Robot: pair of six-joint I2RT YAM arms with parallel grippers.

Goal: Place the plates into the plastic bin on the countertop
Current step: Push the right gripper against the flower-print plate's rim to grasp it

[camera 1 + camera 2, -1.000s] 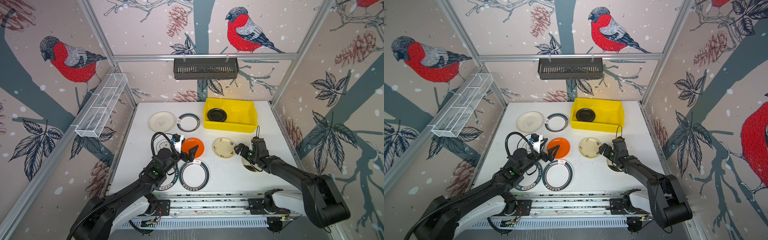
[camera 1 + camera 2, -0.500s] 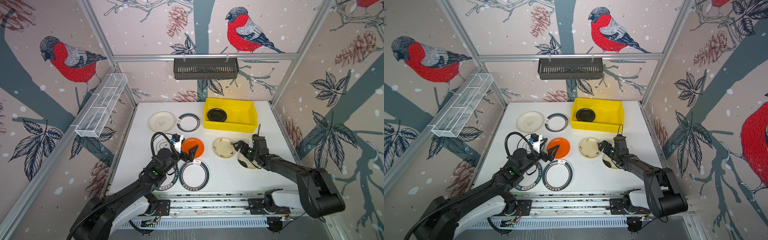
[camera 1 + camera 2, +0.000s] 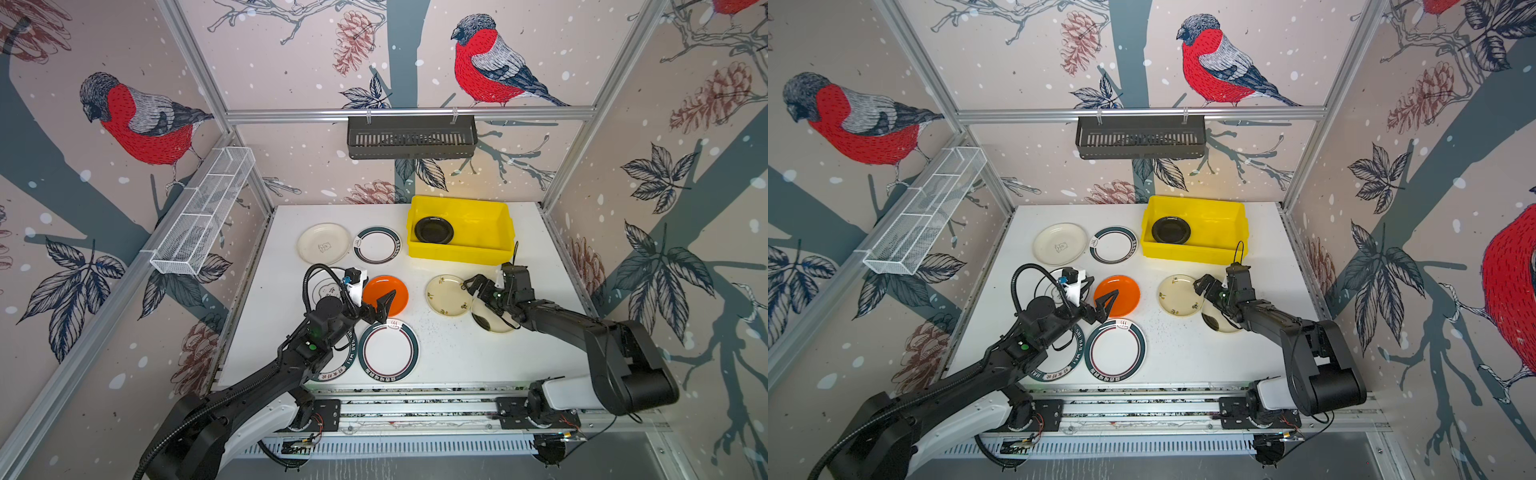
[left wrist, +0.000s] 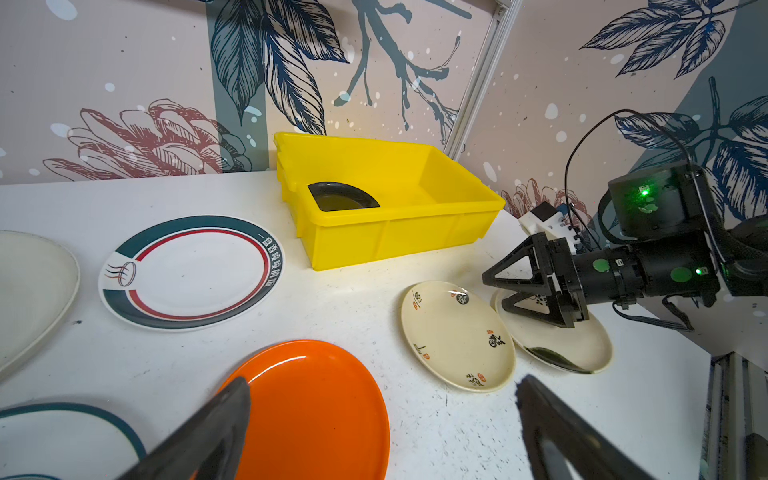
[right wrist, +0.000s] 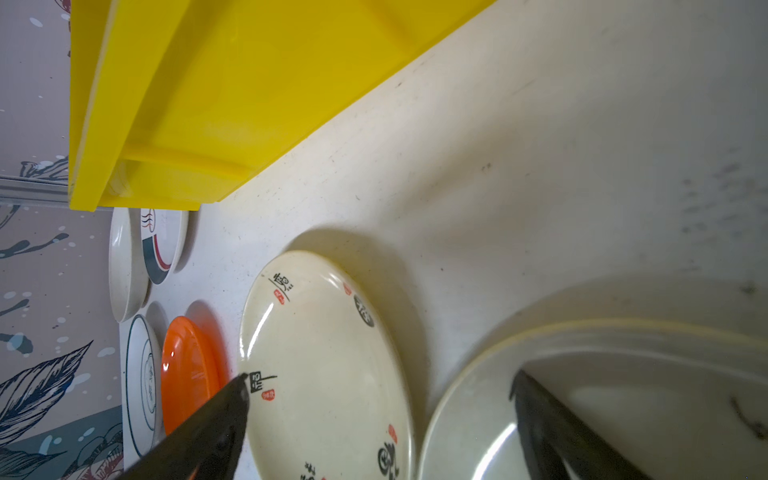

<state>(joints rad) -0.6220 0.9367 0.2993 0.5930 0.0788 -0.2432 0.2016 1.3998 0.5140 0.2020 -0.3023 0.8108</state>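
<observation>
Over on my right, the right gripper hangs with fingers spread wide, holding nothing, straddling the printed cream plate and the plainer cream plate on the countertop. My left gripper, equally spread and empty, hovers above the orange plate. Only the black plate lies inside the yellow bin.

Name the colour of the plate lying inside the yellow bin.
Black plate; it shows best in a top view.

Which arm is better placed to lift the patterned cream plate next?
Right. The right gripper hangs open at the patterned cream plate, with the yellow bin close by. The left gripper, also open, is over the orange plate.
</observation>
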